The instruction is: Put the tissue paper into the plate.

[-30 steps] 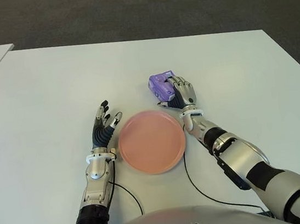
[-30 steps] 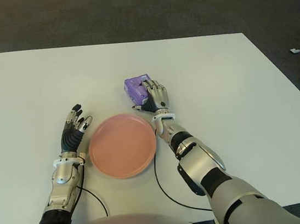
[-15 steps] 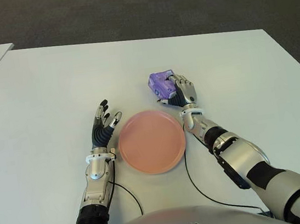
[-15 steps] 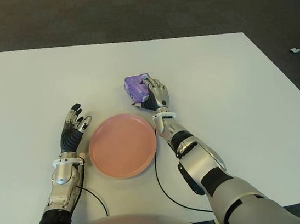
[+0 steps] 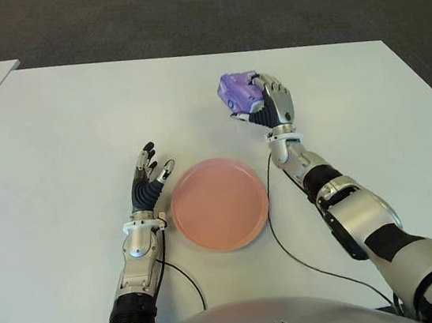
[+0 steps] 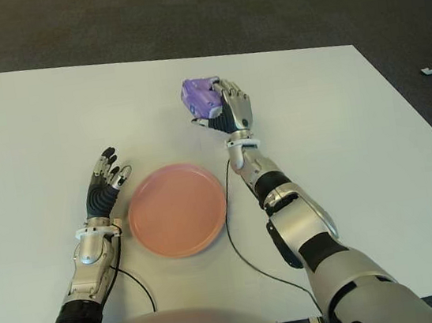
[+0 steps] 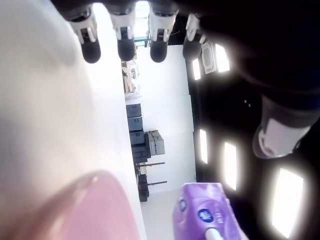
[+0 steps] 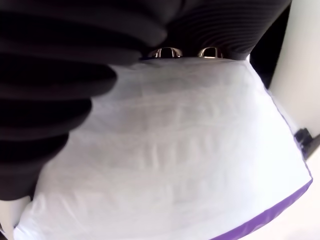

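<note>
White table [image 5: 62, 142] | dark carpet [image 5: 180, 11] beyond | right hand [image 5: 268, 105] grips tissue pack [image 5: 236, 91] | left hand [image 5: 149, 182] spread

Tissue pack [image 5: 236, 91] behind plate [image 5: 219, 203], rightward.

The tissue paper [image 5: 238, 92] came in a purple wrapper that looked like thin, slightly glossy plastic film, creased where the right hand [image 5: 269, 105] gripped it. The plate [image 5: 219, 203] was a smooth, matt pink, probably plastic. The table [image 5: 61, 134] had a plain white, matt, smooth top. The left hand [image 5: 150, 184] showed black ribbed rubbery palm covering and shiny silver metal-like shells, as did the right.
</note>
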Controlling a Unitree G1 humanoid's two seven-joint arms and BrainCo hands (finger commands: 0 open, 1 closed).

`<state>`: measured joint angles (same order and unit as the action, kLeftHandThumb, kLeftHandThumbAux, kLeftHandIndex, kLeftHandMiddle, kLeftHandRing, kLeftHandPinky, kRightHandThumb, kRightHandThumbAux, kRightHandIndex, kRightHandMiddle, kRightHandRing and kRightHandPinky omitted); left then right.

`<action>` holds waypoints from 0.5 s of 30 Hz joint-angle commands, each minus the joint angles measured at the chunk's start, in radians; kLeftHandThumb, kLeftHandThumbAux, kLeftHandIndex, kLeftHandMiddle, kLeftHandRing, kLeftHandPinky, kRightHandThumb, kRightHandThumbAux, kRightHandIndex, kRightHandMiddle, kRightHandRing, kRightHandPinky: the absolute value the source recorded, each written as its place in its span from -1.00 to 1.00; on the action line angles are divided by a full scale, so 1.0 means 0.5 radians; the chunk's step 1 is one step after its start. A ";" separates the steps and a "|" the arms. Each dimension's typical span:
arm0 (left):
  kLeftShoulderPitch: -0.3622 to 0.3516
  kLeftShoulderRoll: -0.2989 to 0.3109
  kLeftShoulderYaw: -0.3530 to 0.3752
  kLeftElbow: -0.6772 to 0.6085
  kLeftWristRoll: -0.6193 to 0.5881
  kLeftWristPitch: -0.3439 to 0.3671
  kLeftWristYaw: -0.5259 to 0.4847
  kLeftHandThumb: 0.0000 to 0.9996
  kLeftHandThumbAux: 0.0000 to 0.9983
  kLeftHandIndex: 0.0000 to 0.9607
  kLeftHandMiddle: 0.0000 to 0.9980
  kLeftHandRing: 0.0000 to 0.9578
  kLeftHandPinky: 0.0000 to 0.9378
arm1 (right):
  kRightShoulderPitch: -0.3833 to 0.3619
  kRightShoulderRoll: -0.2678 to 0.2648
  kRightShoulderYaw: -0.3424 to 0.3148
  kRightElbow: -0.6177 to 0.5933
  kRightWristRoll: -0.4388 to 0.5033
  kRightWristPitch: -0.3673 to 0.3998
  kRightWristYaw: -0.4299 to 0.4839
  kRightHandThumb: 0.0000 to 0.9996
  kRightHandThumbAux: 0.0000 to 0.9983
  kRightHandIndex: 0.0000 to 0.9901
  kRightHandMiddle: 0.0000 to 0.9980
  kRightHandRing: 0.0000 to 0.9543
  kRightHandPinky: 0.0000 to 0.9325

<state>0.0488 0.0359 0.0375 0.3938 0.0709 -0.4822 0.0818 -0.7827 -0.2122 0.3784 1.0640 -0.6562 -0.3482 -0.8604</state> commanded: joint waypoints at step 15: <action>0.056 0.010 -0.014 0.085 0.062 0.070 0.068 -1.00 0.01 -1.00 -1.00 -1.00 -1.00 | 0.153 -0.067 -0.095 -0.586 0.007 -0.084 0.102 0.71 0.36 -0.20 0.08 0.78 0.77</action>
<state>0.0452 0.0398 0.0302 0.3979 0.0891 -0.4875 0.1080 -0.7250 -0.2331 0.3402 0.7966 -0.6594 -0.3685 -0.8186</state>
